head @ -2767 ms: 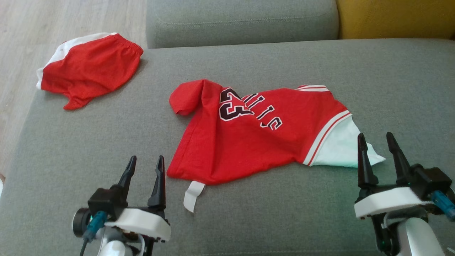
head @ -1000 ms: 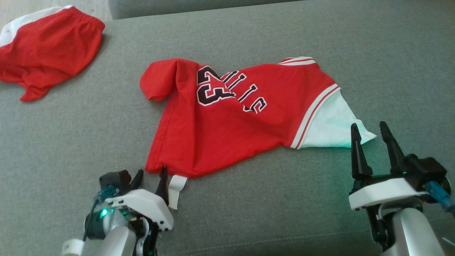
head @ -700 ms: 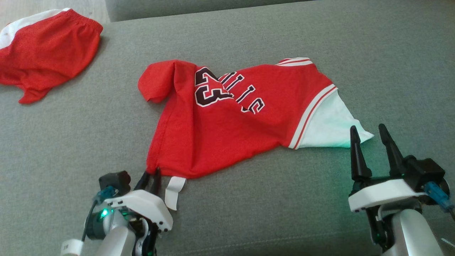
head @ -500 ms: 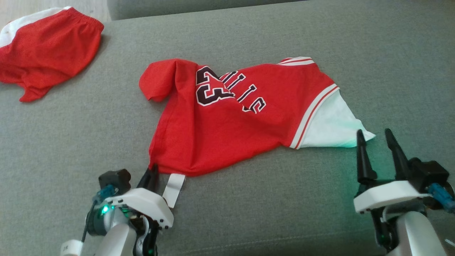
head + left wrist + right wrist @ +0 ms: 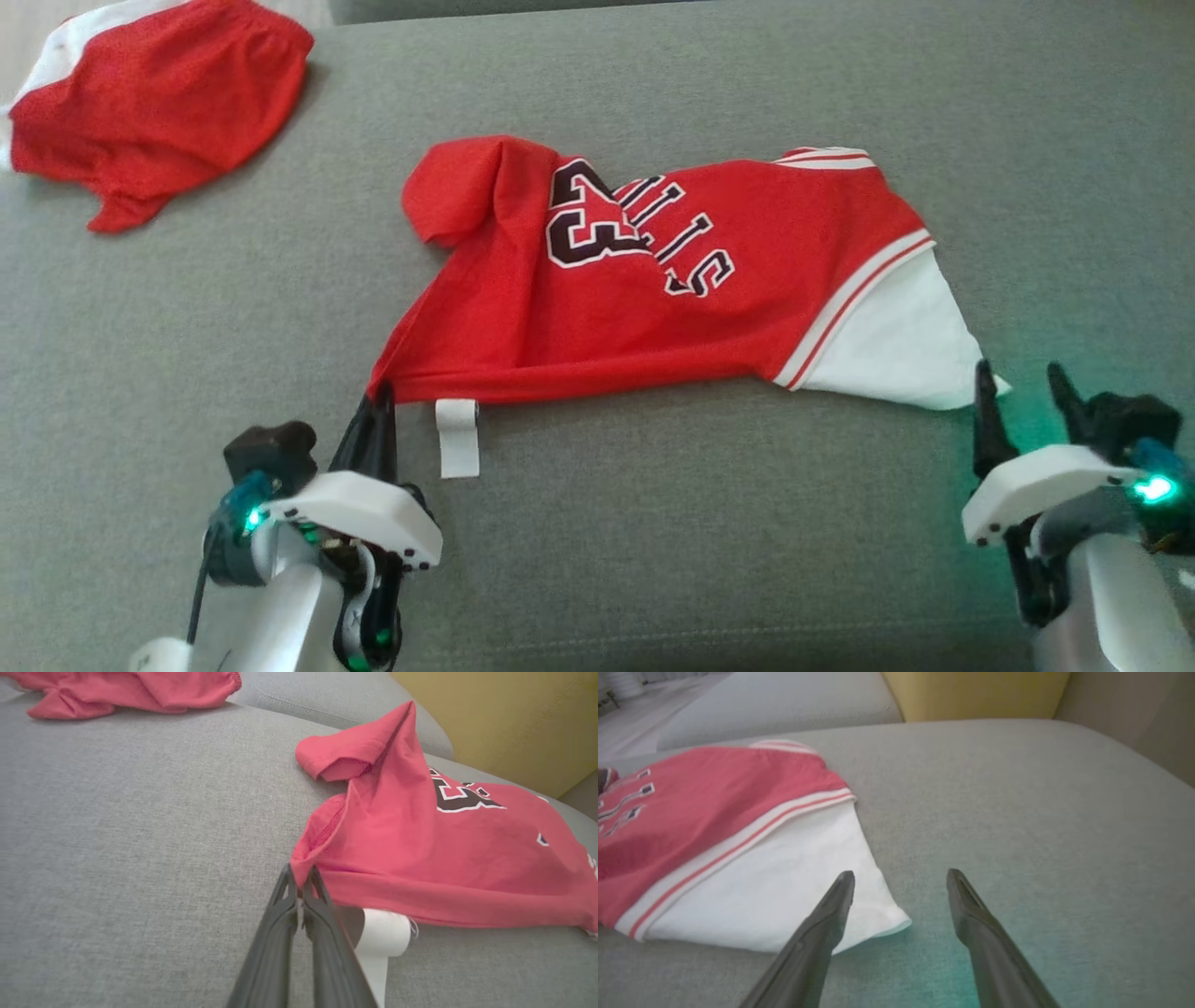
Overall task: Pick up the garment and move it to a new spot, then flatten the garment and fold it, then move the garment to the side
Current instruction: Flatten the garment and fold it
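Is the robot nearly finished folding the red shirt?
No, it is only starting. Done: the left gripper is shut on a corner of the red shirt. In hand: the right gripper is open by its white corner, gripping nothing. Left: moving, flattening, folding, setting aside; the shirt lies rumpled on the sofa.

Left end effector [image 5: 381,399] pinched closed; right end effector [image 5: 1018,375] spread wide.

grey fabric sofa seat [image 5: 653,523], grey back cushion [image 5: 784,700] behind, yellow cushion [image 5: 971,690] beside it
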`<state>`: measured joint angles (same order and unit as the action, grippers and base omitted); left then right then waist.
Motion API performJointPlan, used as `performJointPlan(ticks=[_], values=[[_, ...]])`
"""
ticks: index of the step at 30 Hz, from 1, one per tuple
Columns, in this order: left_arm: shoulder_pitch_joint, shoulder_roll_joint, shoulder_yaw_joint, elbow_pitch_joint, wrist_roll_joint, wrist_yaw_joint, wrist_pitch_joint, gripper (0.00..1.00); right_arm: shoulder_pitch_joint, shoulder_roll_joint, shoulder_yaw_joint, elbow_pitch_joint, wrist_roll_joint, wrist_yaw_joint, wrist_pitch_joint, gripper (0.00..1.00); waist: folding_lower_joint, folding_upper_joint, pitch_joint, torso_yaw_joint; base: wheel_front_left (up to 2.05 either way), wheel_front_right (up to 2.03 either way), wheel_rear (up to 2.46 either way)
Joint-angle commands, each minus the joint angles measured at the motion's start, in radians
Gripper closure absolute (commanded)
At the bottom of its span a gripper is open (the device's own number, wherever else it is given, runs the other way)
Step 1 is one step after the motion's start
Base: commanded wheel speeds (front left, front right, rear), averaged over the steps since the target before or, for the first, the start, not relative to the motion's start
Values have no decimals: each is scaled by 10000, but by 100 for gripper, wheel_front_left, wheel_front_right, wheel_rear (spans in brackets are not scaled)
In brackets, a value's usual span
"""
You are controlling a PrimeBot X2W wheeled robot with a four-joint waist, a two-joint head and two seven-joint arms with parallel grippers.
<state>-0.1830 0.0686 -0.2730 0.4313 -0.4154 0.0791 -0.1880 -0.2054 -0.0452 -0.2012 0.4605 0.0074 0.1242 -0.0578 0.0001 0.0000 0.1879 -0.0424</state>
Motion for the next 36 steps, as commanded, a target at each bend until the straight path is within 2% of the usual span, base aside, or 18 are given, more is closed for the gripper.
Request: performJointPlan(ticks=[1,8,9,11,15,20,25,30,36], values=[[-24,244,388,-390,-54,70,-105,100,-291,-51,218,-96,-82,65,99,0,-1,0,43,106,0,0,0],[121,229,255,-769,-61,161,-36,100,-583,-51,198,1037,-88,65,575,0,-1,0,162,312,0,0,0],[123,226,238,-807,-64,166,-34,100,-631,-51,214,1179,-69,65,579,10,-1,0,182,323,0,0,0],[125,223,215,-868,-71,180,-38,100,-717,-51,368,1472,138,65,605,50,-1,0,211,331,0,0,0],[150,239,212,-958,-98,224,-52,100,-811,-51,742,2013,626,65,860,100,-1,0,242,280,0,0,0],[146,275,200,-1042,-122,254,-68,100,-882,-51,1040,2367,960,65,979,100,-1,0,213,194,0,0,0],[120,338,255,-1295,-151,260,-221,100,-1037,-51,1276,1861,1439,65,3,100,-1,0,72,63,0,0,0],[-18,395,356,-1898,-167,214,-405,100,-1146,-51,1613,637,1872,65,-942,100,-1,0,-198,-52,0,0,0],[-285,436,555,-3385,-428,12,-497,100,-1078,-51,1996,-1732,2358,65,-1684,100,-1,0,-728,-173,0,0,0]])
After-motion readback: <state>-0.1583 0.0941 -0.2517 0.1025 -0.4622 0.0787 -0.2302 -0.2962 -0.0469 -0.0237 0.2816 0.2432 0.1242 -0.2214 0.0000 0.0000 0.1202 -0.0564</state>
